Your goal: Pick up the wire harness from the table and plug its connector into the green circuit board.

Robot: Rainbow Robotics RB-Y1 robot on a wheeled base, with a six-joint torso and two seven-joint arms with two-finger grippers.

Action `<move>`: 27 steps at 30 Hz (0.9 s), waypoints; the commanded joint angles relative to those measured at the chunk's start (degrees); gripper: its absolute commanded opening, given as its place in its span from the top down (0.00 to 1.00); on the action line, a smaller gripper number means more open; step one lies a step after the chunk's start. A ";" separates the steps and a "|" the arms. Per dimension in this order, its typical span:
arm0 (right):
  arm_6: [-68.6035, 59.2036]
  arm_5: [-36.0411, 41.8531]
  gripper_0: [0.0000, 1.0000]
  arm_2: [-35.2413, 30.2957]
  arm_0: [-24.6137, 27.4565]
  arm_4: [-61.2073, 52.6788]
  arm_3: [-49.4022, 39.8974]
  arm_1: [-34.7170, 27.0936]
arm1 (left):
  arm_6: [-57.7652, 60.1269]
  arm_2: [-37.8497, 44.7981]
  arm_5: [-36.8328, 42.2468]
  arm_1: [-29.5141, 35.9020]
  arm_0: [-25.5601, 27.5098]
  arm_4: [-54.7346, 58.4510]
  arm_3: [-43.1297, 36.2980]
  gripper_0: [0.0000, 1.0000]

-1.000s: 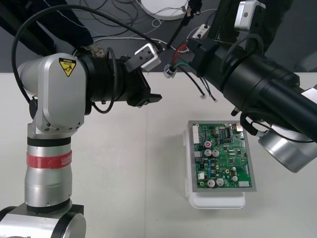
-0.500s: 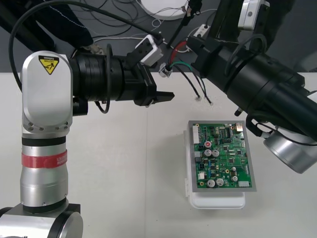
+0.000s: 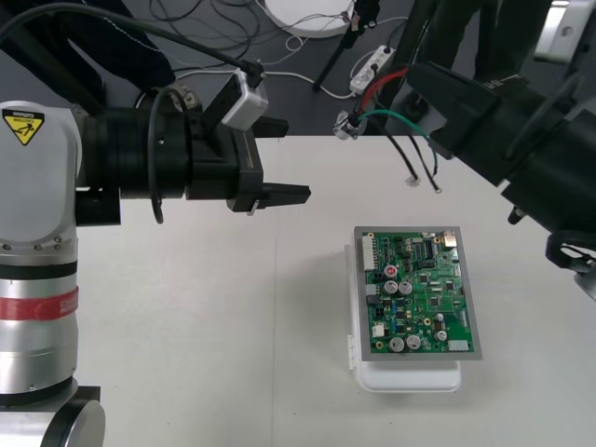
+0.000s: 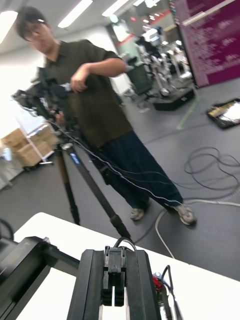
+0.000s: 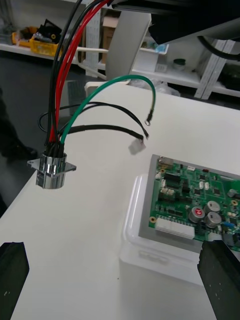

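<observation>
The right gripper [image 3: 416, 86] is closed on the small wire harness [image 5: 54, 145] of thin red, black and green wires and holds it in the air above the far part of the plain light table [image 3: 186, 326]. In the right wrist view its two black fingers [image 4: 92, 285] stand close together, with what seems to be the small black plug [image 4: 114, 275] between them. From there the wires fall to the round metal socket with a flange [image 5: 50, 170], which hangs free at the lowest point. The green wire and two black ones curl aside with loose ends.

The left gripper [image 3: 296, 194] is wide open and empty. It points across the table toward the right arm. The socket hangs ahead of it, a little beyond its fingertips and closer to one finger than to the other. The long axis of the harness goes nearly up and down, so it crosses the line in which this gripper points.

The green circuit board [image 3: 419, 293] on its white base [image 3: 410, 377] lies flat, on the near side of the hanging harness and well apart from it. The plug is not in the board. I judge that the left gripper is the nearer one to the socket and must go forward and a little sideways to bring it between its fingers.
</observation>
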 commanded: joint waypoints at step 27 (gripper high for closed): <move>-8.63 -42.57 1.00 -20.73 26.24 10.43 2.34 -10.02 | -22.76 -19.98 25.77 27.86 6.12 49.31 -2.47 0.00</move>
